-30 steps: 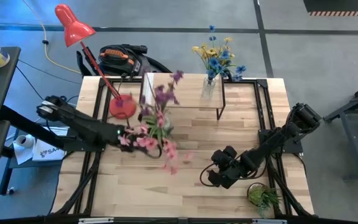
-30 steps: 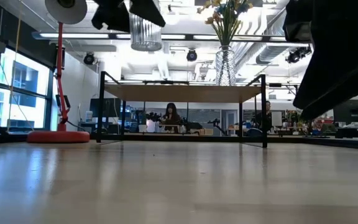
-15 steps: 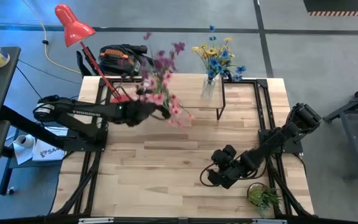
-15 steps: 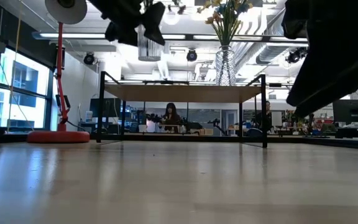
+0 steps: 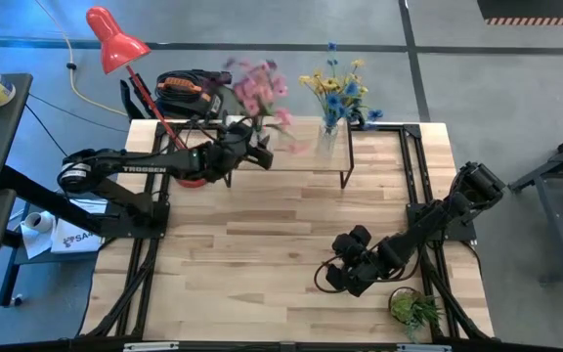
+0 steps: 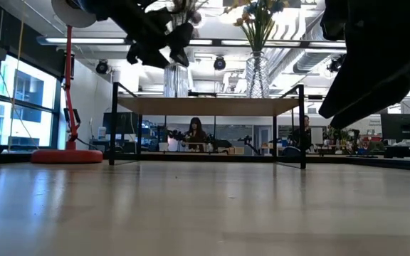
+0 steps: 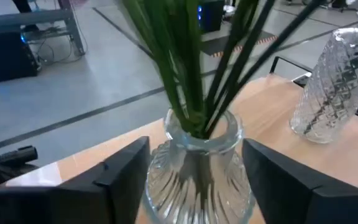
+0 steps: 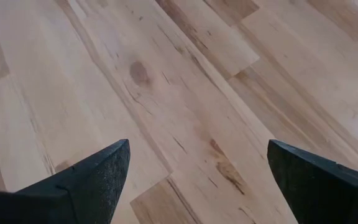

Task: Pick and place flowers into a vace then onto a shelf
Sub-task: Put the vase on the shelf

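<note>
Left hand (image 7: 194, 180) is clamped around a ribbed glass vase (image 7: 197, 165) of pink flowers (image 5: 257, 88) held on the left end of the shelf (image 5: 296, 156), next to the second vase (image 5: 328, 135) already standing there, while the right hand (image 5: 345, 266) hangs wide open over the worktop (image 5: 262, 274).

Bright, even daylight — pink flowers (image 5: 260, 90) motion-blurred — ceiling lights (image 6: 212, 41) glare.
</note>
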Action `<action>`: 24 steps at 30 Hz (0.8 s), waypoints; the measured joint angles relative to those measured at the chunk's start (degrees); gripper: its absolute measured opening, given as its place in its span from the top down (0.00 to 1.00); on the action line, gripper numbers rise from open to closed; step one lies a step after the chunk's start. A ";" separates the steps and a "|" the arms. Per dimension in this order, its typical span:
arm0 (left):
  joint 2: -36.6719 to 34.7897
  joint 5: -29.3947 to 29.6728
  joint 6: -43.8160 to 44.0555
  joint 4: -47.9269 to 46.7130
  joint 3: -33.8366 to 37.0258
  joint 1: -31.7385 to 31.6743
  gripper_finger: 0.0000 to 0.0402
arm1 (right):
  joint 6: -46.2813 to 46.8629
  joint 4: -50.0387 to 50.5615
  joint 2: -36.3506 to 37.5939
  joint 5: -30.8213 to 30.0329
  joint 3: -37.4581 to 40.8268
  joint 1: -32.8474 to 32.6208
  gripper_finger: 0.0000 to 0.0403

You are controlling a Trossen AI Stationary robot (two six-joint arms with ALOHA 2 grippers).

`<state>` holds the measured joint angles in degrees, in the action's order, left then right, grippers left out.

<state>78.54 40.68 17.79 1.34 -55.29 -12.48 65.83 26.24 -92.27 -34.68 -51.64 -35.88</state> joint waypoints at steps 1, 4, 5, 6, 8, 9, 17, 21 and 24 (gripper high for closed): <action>0.25 0.07 -0.07 0.46 0.00 -0.20 0.31 | -0.20 0.00 0.00 -0.14 0.00 0.00 0.08; 1.12 0.23 -0.51 2.17 -0.01 -0.33 0.40 | -0.29 0.02 0.00 -0.80 0.00 0.00 0.08; 1.34 0.29 -1.07 2.83 -0.07 -0.31 0.43 | -0.29 0.00 0.00 -0.82 0.00 0.00 0.08; 1.34 0.29 -1.29 2.87 -0.11 -0.31 0.45 | -0.28 0.00 0.00 -0.81 0.00 0.00 0.08; 1.25 0.69 -1.44 2.82 -0.11 -0.28 0.49 | -0.21 0.09 0.00 -0.81 0.00 -0.08 0.08; 1.25 0.83 -1.45 2.81 -0.11 -0.27 0.50 | -0.22 0.10 0.00 -0.81 0.00 -0.18 0.08; 1.27 0.90 -1.45 2.63 -0.11 -0.27 0.49 | -0.25 0.35 0.00 -0.21 0.00 -0.28 0.08; 1.34 0.64 -1.45 2.22 -0.09 -0.25 0.43 | -0.27 0.94 0.00 -0.14 0.00 -0.26 0.08; 1.34 0.27 -1.45 1.74 -0.04 -0.25 0.39 | -0.27 1.27 0.00 0.21 0.00 -0.28 0.08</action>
<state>79.88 40.95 16.34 3.08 -55.33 -12.73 65.56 27.50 -92.27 -34.46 -51.64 -36.16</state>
